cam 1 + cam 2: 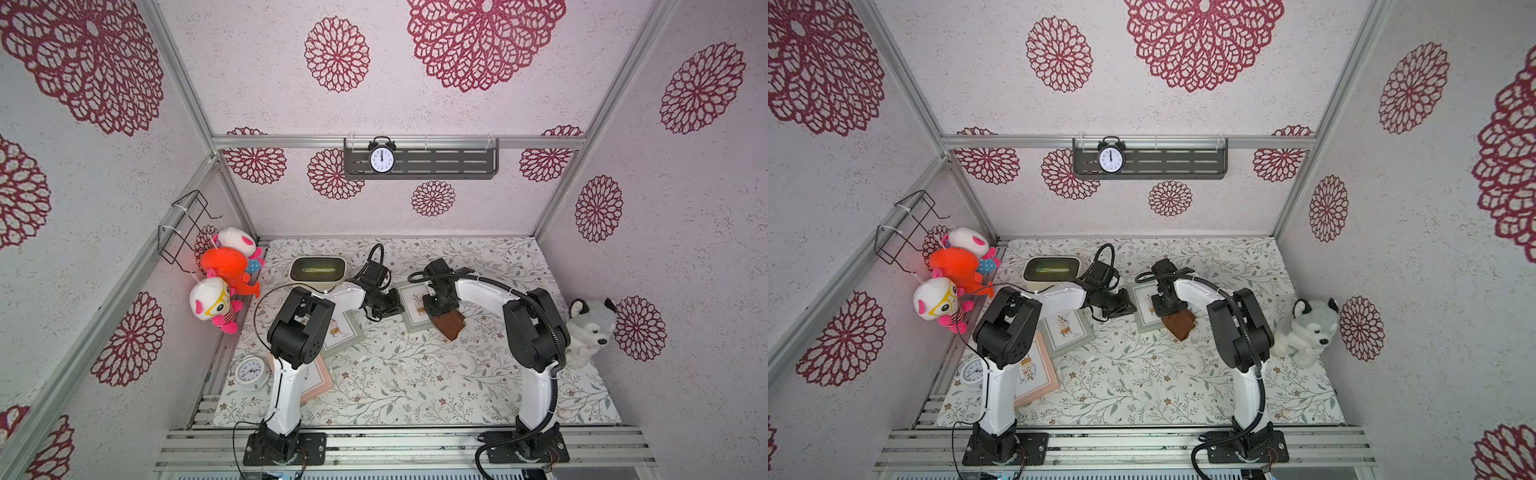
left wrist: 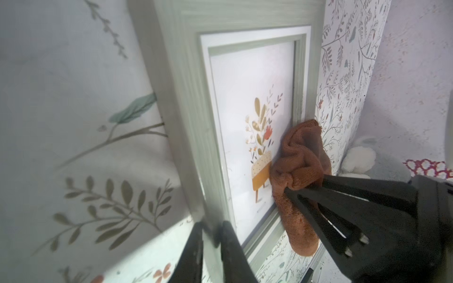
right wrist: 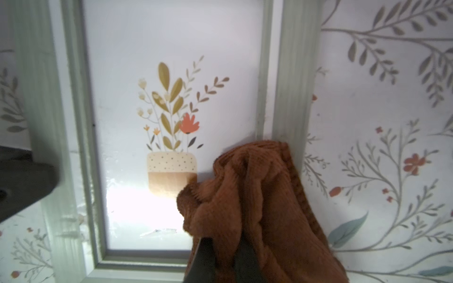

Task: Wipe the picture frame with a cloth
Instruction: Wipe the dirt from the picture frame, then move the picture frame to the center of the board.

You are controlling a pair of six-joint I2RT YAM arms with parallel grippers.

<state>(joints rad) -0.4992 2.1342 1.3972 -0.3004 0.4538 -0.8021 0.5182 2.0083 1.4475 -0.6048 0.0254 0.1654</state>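
A grey-green picture frame (image 1: 409, 309) (image 1: 1142, 311) holding a potted-plant print lies mid-table. My left gripper (image 1: 400, 308) (image 2: 212, 227) is shut on the picture frame's (image 2: 181, 98) left border, one finger on each side of it. The brown cloth (image 1: 451, 326) (image 1: 1181, 324) (image 3: 257, 196) hangs bunched from my right gripper (image 1: 440, 309) (image 3: 221, 242), which is shut on it. The cloth (image 2: 299, 159) rests on the glass beside the picture frame's (image 3: 291, 73) right border and trails over the lower right corner onto the table.
A second grey-green frame (image 1: 345, 332) and a pink one (image 1: 316, 378) lie under my left arm. A white clock (image 1: 249, 371) sits front left, a cream tray (image 1: 318, 270) at the back and a husky plush (image 1: 590, 332) at the right edge. Plush toys (image 1: 224, 270) hang on the left wall.
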